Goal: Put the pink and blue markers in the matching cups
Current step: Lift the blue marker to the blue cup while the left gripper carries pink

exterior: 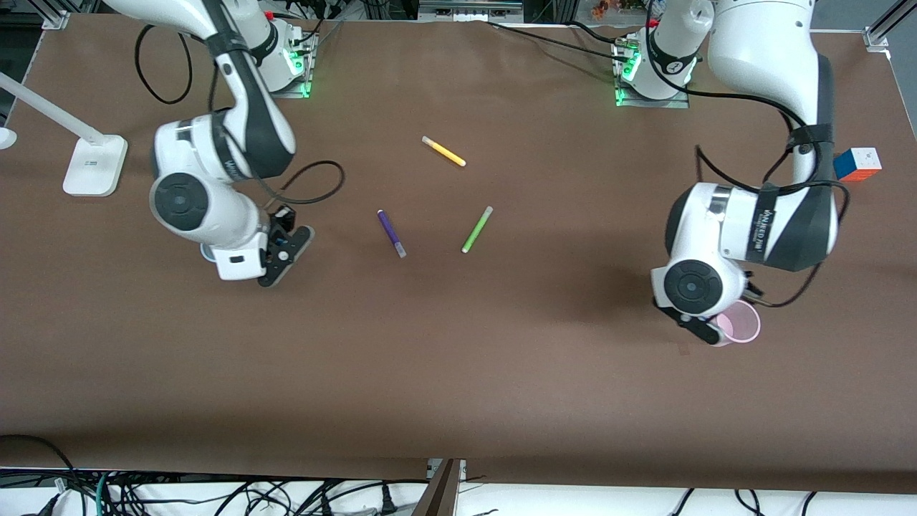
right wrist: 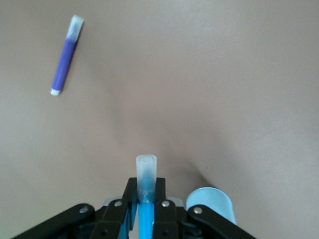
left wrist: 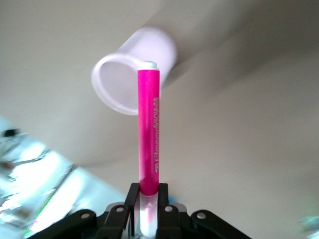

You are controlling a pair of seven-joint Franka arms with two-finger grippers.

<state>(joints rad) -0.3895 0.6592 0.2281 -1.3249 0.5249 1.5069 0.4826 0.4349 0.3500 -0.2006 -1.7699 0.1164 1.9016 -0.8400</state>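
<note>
My left gripper (left wrist: 148, 191) is shut on the cap end of the pink marker (left wrist: 148, 129). The marker's far end points at the mouth of the pale pink cup (left wrist: 130, 69). In the front view this gripper (exterior: 698, 326) hangs right beside the pink cup (exterior: 741, 322) at the left arm's end of the table, and the marker is hidden there. My right gripper (right wrist: 146, 191) is shut on the blue marker (right wrist: 146, 219), whose pale cap sticks out past the fingers. The pale blue cup (right wrist: 212, 204) stands just beside this gripper. In the front view the cup (exterior: 208, 252) shows only as a sliver under the right wrist (exterior: 276, 247).
A purple pen (exterior: 391, 233), a lime green pen (exterior: 477, 229) and a yellow pen (exterior: 444, 151) lie mid-table between the arms. The purple pen also shows in the right wrist view (right wrist: 65, 62). A colour cube (exterior: 857, 163) sits near the left arm. A white lamp base (exterior: 94, 165) stands near the right arm.
</note>
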